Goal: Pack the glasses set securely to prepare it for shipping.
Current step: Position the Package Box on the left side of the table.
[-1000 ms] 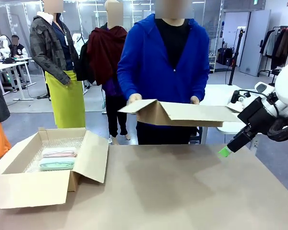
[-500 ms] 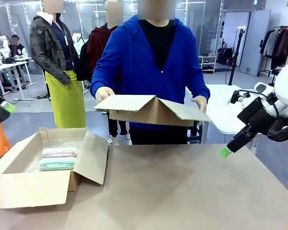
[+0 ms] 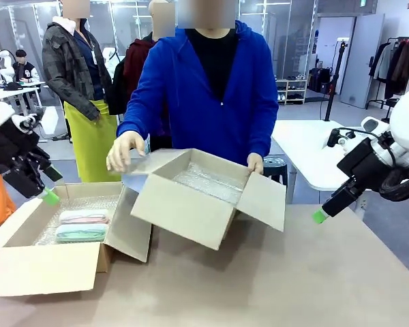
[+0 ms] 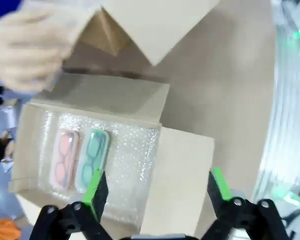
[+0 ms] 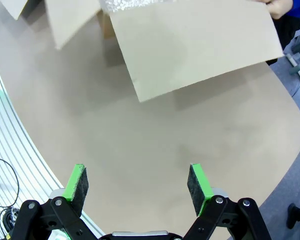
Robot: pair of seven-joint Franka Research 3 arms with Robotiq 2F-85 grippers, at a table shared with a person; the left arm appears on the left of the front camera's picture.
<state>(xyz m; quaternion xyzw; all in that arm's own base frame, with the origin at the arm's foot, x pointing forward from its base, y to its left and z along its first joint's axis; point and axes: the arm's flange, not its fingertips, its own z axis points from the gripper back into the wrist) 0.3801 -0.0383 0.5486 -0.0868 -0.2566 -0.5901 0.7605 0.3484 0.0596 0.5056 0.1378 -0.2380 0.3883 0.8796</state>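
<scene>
While a person's hands tilt a second box over the table, both grippers gape wide.
Pink case and mint case lie touching in the open box below the left gripper; the right gripper holds nothing.

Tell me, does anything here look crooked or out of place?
Only the second box: the person's hands hold it tilted, not flat on the table. The pink case and green case lie neatly side by side in the open box.

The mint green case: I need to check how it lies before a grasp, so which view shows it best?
The left wrist view: it looks down on the mint green case lying flat on bubble wrap, beside the pink case. The front view shows it low and edge-on inside the open box. The right wrist view looks at bare table.
</scene>
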